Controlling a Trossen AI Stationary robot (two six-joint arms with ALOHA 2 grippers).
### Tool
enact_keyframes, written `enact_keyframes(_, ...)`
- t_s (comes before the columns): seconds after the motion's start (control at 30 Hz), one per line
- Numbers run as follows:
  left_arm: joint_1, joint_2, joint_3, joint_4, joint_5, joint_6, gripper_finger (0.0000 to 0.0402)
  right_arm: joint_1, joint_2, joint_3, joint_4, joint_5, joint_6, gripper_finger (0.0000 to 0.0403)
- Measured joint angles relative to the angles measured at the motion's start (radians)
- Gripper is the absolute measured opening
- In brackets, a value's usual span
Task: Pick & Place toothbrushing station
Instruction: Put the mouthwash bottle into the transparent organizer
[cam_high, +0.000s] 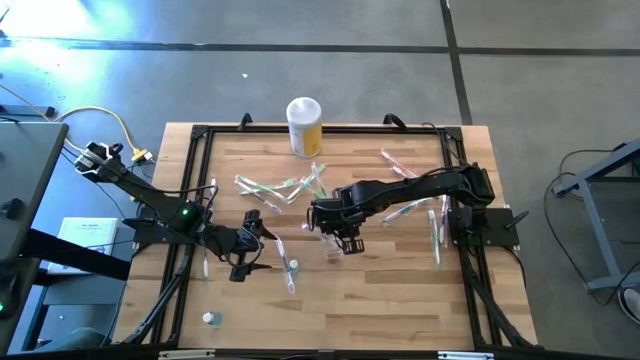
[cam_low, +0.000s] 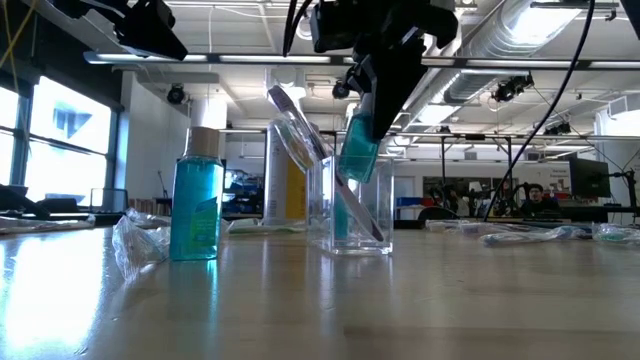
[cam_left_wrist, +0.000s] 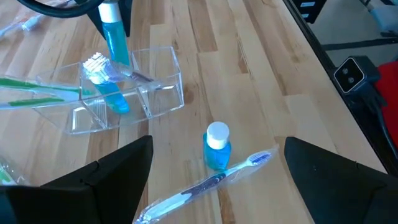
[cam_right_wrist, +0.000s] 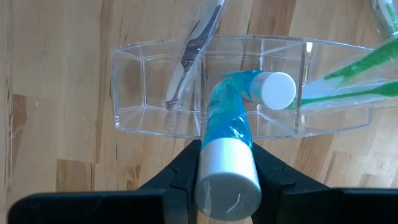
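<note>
A clear plastic holder (cam_right_wrist: 155, 93) with three compartments stands mid-table (cam_high: 335, 252). A translucent toothbrush (cam_right_wrist: 186, 56) leans in one end compartment, head up (cam_left_wrist: 96, 62). A green-accented wrapped toothbrush (cam_right_wrist: 348, 81) shows at the other end; inside or behind it, I cannot tell. My right gripper (cam_high: 345, 238) is above the holder, shut on a blue bottle (cam_right_wrist: 227, 137) with a white cap. A second white round end (cam_right_wrist: 277, 90) shows in the middle compartment. My left gripper (cam_high: 252, 252) is open and empty, to the holder's left. My right gripper pinches the blue bottle's upper body just under its white cap (cam_right_wrist: 227, 152) between its two fingers. The fingers come from above, pointing down. The bottle hangs about upright, and its lower end (cam_low: 358, 170) dips into the holder's middle compartment, above the holder's floor.
A small blue bottle (cam_left_wrist: 217, 146) stands beside a wrapped toothbrush (cam_left_wrist: 205, 186) in front of my left gripper. Several wrapped toothbrushes lie scattered at the far middle (cam_high: 275, 188) and at the right (cam_high: 420, 205). A yellow white-lidded canister (cam_high: 304, 125) stands at the far edge.
</note>
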Motion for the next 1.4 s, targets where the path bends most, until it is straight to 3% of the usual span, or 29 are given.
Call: enact_keyframes(1.4,0.000,0.028,0.000,-0.012,0.003,-0.003,0.0355,-0.076,0.102,0.000,0.019,-0.097,-0.015,0.0096)
